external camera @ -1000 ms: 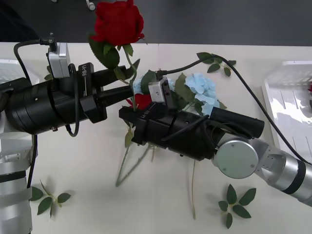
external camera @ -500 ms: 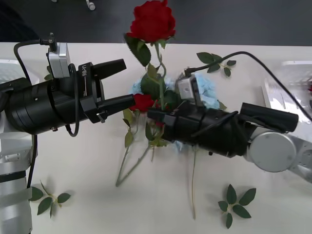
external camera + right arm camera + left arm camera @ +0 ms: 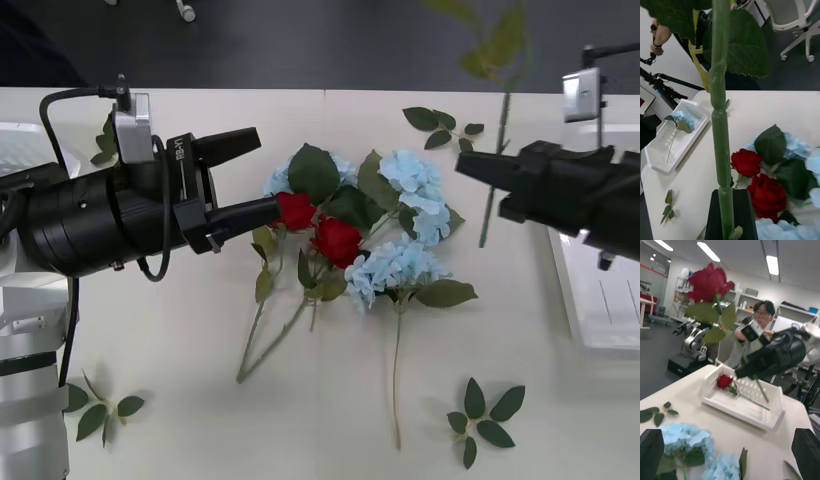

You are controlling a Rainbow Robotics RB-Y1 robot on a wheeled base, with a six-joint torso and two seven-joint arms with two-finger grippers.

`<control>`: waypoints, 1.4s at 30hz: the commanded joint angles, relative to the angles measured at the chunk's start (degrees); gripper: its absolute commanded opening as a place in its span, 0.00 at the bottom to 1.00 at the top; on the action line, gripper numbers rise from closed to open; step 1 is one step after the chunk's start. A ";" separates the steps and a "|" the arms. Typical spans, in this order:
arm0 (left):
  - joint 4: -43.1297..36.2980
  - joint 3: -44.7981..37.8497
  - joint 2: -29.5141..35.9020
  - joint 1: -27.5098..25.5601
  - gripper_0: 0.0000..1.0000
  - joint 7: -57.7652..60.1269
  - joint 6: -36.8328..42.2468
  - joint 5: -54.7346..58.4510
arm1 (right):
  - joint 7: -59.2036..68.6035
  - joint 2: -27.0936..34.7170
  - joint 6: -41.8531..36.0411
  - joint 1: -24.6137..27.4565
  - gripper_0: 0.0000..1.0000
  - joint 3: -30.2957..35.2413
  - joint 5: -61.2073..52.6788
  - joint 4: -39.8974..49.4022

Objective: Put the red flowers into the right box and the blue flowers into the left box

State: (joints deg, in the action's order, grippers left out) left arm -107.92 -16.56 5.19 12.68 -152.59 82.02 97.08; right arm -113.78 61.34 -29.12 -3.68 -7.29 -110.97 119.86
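1. The right gripper (image 3: 470, 168), at the right of the front view, is clamped on the stem of a rose (image 3: 709, 281) and holds it upright above the table (image 3: 200, 400); the aim is probably to carry it to the right box (image 3: 741, 399), where one red rose (image 3: 724, 381) already lies.
2. The left gripper (image 3: 250, 175), at the left of the front view, has its fingers spread and empty, beside the pile, likely waiting.
3. Two red flowers (image 3: 320, 228) and the blue flowers (image 3: 405, 225) lie tangled mid-table; the left box (image 3: 675, 135) holds one blue flower (image 3: 683, 119).
4. The held bloom is cut off by the front view's top edge; the right box is largely hidden there behind the right arm; how many blue stems lie in the pile is hard to tell.
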 commanded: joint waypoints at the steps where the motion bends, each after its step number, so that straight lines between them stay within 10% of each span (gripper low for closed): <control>1: -0.63 -1.02 2.54 0.68 1.00 -2.41 -0.46 -2.60 | -0.65 1.95 -5.69 2.45 0.00 5.88 -3.20 -1.47; 14: -6.51 -1.20 12.65 -0.03 1.00 7.49 0.24 -15.87 | -0.04 7.83 -13.16 12.99 0.00 15.99 -4.17 -12.98; 42: -15.74 20.69 13.27 -1.87 1.00 57.49 2.35 -60.43 | 1.37 8.80 -15.27 14.84 0.00 15.90 9.89 -35.66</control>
State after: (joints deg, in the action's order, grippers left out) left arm -121.82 2.36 17.99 10.22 -98.35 84.28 38.69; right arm -113.75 68.33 -44.60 10.35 8.76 -101.97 85.14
